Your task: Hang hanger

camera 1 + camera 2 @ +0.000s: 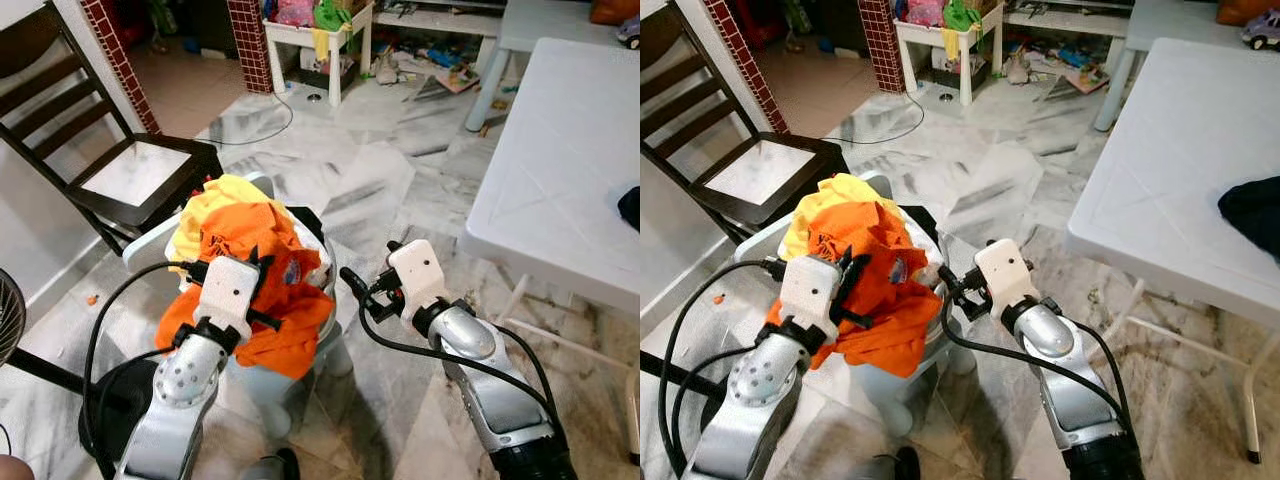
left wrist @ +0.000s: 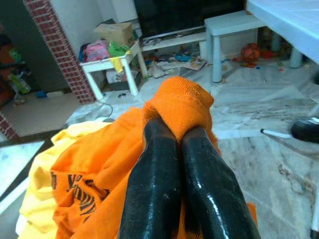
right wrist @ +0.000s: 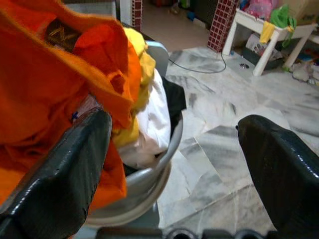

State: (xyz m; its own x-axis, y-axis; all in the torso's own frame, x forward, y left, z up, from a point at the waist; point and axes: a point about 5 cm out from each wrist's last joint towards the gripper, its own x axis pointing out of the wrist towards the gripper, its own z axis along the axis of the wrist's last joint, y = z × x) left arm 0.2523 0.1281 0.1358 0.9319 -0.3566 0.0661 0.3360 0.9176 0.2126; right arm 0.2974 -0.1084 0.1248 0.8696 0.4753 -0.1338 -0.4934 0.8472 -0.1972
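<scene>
Left claw (image 1: 262, 268), at seven o'clock in our head view, clenches an orange shirt (image 1: 262, 300) over the laundry basket (image 1: 150, 245). Right wrist view: right claw (image 3: 174, 149) gapes beside it. No hanger visible; we should lift slowly, untangling the cloth.

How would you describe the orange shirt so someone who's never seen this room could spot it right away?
Start at the dark wooden chair on the robot's left; just in front of it stands a grey laundry basket piled with clothes. The orange shirt lies on top and spills over the rim, pinched by the left gripper. Unlike the yellow garment behind it, it is bright orange with dark printed lettering.
</scene>
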